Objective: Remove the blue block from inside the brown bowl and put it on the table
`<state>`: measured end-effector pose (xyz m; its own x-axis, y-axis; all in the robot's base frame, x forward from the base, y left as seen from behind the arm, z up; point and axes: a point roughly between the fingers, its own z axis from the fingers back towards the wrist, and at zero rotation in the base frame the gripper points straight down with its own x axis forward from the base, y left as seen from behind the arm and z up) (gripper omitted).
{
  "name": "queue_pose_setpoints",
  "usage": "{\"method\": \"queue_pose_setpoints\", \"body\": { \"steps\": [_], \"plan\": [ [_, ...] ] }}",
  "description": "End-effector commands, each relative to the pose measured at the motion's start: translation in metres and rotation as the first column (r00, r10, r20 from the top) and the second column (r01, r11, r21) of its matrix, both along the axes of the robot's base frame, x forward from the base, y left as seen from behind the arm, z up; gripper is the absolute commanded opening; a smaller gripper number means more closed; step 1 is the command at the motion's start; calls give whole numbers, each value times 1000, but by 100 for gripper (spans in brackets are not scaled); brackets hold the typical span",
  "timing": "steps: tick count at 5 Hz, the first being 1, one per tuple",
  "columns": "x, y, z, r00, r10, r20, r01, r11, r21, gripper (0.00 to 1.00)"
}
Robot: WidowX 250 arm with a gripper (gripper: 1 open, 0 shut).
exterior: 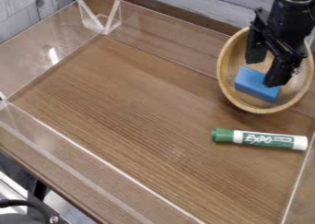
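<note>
The blue block (pixel 253 83) lies inside the brown bowl (pixel 229 76) at the right edge of the camera view, on the dark wood-grain table (pixel 135 99). My black gripper (pixel 270 62) hangs open just above the bowl, over the block's right part. One finger stands at the block's upper left and the other finger (pixel 283 70) at its right side, hiding part of the block. Nothing is held.
A green-capped Expo marker (pixel 260 138) lies on the table in front of the bowl. Low clear acrylic walls (pixel 50 53) edge the tabletop on the left, back and front.
</note>
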<state>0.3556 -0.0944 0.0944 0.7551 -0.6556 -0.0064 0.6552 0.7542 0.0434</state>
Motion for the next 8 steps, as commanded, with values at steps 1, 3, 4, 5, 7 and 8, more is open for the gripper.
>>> {"method": "queue_pose_setpoints", "body": {
  "steps": [1, 3, 4, 5, 7, 8],
  "plan": [
    [8, -5, 17, 998, -14, 67, 15, 1000, -16, 100],
    [10, -7, 15, 997, -22, 79, 24, 1000, -19, 100],
    [11, -8, 15, 996, -26, 84, 28, 999, -21, 100],
    [12, -9, 15, 996, -29, 89, 32, 999, -23, 100],
    [13, -10, 15, 994, -36, 100, 39, 999, -27, 100],
    [14, -10, 16, 994, -40, 105, 43, 999, -29, 100]
  ]
}}
